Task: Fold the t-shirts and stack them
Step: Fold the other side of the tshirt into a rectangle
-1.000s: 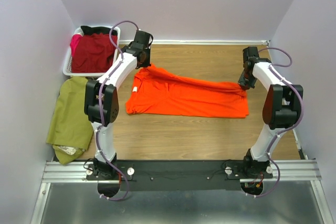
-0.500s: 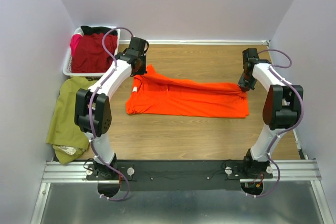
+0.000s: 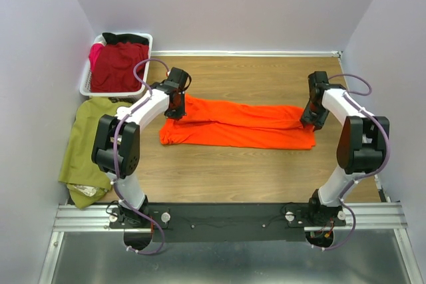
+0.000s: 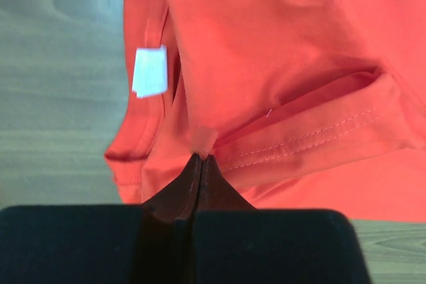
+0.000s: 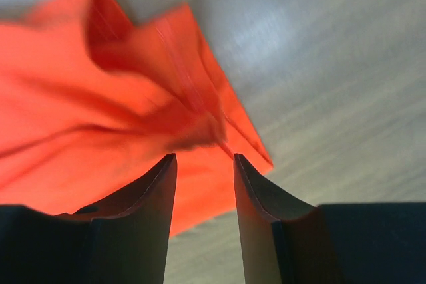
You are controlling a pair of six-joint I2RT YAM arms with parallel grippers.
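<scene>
Left gripper (image 4: 201, 161) has its fingers pressed together on a small pinch of the orange t-shirt (image 3: 239, 126), close to the collar and its white label (image 4: 149, 72). At the shirt's opposite end the right gripper (image 5: 204, 159) is low with fingers spread, a cloth corner just beyond the tips. Between them, the shirt lies in a long band across the wooden table (image 3: 266, 171).
</scene>
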